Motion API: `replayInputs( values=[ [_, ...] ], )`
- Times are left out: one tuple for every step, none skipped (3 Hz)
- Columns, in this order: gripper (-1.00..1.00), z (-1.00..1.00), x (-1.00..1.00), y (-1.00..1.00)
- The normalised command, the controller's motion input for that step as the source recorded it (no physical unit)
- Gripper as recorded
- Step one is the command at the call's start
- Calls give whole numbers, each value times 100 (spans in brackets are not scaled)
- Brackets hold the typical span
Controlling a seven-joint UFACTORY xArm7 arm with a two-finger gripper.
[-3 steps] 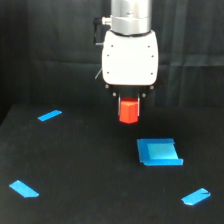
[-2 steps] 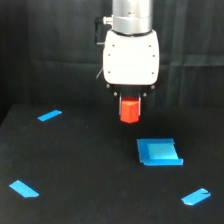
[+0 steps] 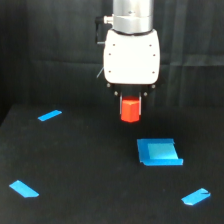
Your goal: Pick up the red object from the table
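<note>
The red object (image 3: 131, 110), a small red-orange hexagonal block, hangs just under the white gripper body in the upper middle of the exterior view. My gripper (image 3: 131, 101) is shut on its top part; the fingers show on the left and right sides of the block. The block appears lifted off the black table (image 3: 90, 170), with dark surface showing beneath it.
A flat blue square piece (image 3: 158, 152) lies on the table below and to the exterior view's right of the block. Blue tape strips sit at the left (image 3: 49, 115), lower left (image 3: 23, 189) and lower right (image 3: 195, 197). A black curtain hangs behind.
The gripper and the red block have risen slightly; everything on the table stays where it was.
</note>
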Motion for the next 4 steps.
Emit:
replayInputs(
  values=[
    [-97, 4, 5, 3],
    [-93, 5, 14, -4],
    [-100, -4, 0, -1],
    [-99, -2, -3, -1]
  ],
)
